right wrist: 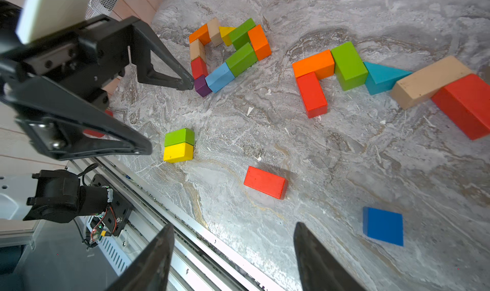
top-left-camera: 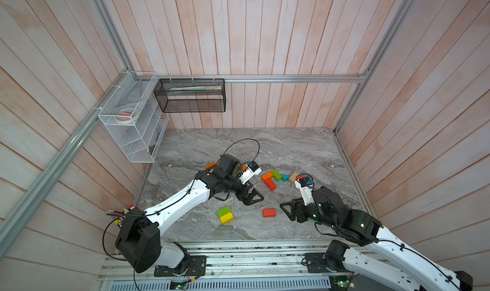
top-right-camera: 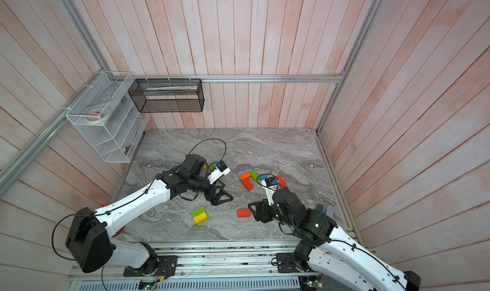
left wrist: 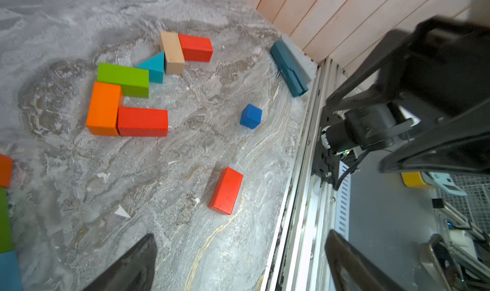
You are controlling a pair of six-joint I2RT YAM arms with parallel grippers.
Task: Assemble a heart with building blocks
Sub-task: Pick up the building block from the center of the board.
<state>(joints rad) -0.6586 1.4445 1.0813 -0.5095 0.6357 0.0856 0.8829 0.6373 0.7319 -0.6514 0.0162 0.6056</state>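
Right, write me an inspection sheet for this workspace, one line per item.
Surface: grey marbled table top, a few small white flecks.
Job's things: ring of blocks; beside it an unclosed run of blocks; lying loose are the green and yellow pair, which touch, the red brick and the blue cube.
Clutter: dark-blue and grey bars at the table edge; pens by the left arm's base.
Grippers: left gripper open, empty; right gripper open, empty.
Cables: black cable looped above the left wrist.
Surroundings: plank walls, white wire basket, black mesh basket.

Lab test cell: alu frame [top-left-camera: 265,78], plank walls [top-left-camera: 265,24].
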